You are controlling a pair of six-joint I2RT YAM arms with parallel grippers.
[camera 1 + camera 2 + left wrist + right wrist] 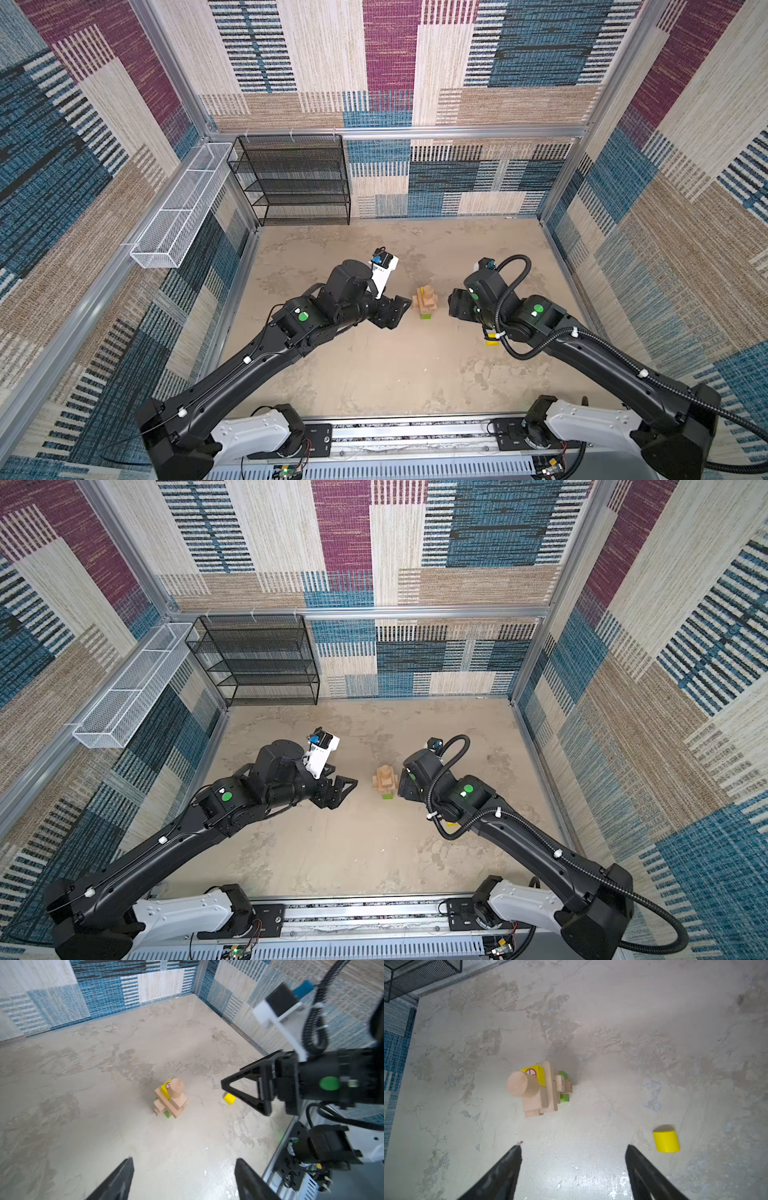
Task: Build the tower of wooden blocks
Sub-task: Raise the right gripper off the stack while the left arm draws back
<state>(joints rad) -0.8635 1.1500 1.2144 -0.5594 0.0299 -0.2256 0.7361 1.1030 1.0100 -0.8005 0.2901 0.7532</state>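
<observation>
Left gripper [394, 311] first: in both top views it hangs just beside the small wood block tower [424, 303] of crossed tan bricks on the mottled beige tabletop [374, 374]. Its jaws are parted with nothing in them. The right gripper [454, 305] faces the stack from the opposite side, near but not touching, and from up here its fingers are mostly hidden under its own wrist. A sliver of the short yellow wooden cylinder [492, 342] peeks out from beneath the right arm, well apart from the tower. Through the left wrist camera, the left fingers [122, 1178] stand spread with bare table between them. Ahead, the tower shows a green oblong block [167, 1114] at the bottom, the tan bricks above it, then a yellow cube with a red mark [166, 1087] and a tan round wooden piece [176, 1089] on top. Through the right wrist camera, the right fingers [504, 1172] are wide apart and empty too, with the tower [537, 1091] upright ahead and the yellow cylinder [666, 1141] sitting loose off to one side. I judge the stack nearly done, with this cylinder the one piece left to fetch. The next move calls for the right gripper, the nearer one, to swing over the cylinder and close on its curved sides. Setting it on top will need care, since there is little flat room and a nudge could topple everything.
</observation>
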